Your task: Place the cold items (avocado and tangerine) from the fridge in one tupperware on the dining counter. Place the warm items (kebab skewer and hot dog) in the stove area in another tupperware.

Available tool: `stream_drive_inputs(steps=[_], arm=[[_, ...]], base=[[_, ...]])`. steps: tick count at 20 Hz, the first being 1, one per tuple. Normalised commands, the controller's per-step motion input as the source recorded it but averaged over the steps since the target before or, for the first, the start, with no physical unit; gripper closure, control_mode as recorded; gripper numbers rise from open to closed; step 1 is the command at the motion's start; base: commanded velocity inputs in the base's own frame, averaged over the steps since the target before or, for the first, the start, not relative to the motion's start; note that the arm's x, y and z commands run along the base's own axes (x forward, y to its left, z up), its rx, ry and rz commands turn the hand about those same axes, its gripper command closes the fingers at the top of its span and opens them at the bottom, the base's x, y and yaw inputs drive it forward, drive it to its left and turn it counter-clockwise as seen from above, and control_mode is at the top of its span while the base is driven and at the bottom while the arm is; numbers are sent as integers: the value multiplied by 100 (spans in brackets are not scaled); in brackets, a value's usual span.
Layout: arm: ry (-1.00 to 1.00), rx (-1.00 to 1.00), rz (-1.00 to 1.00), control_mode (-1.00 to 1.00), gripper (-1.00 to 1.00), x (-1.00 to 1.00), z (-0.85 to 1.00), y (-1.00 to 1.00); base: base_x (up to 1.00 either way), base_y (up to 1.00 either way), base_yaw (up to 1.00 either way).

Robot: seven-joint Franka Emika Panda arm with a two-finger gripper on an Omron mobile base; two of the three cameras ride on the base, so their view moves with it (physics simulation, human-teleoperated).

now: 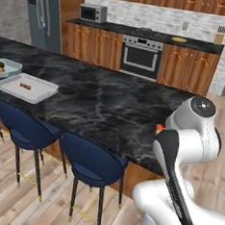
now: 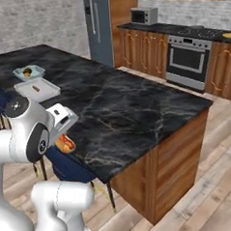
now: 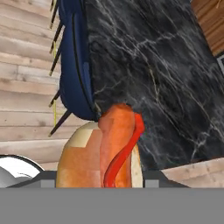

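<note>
gripper (image 2: 66, 142) clamped on hot dog (image 3: 107, 151), held off near edge of dark marble counter (image 2: 127, 112); blue stool (image 3: 76, 61) below; two tupperware trays (image 1: 27, 87) far along counter.

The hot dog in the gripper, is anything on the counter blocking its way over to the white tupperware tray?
Nothing visible does. The hot dog is held at the counter's near edge, and the dark counter lies bare between it and the white tupperware tray.
</note>
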Motion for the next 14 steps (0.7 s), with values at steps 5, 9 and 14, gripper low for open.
stream_drive_inputs(steps=[5,9,14], arm=[[0,0,0,100,100,0,0,0],[0,0,0,100,100,0,0,0],[0,0,0,100,100,0,0,0]], base=[[22,100,-38],[20,100,-36],[19,100,-32]])
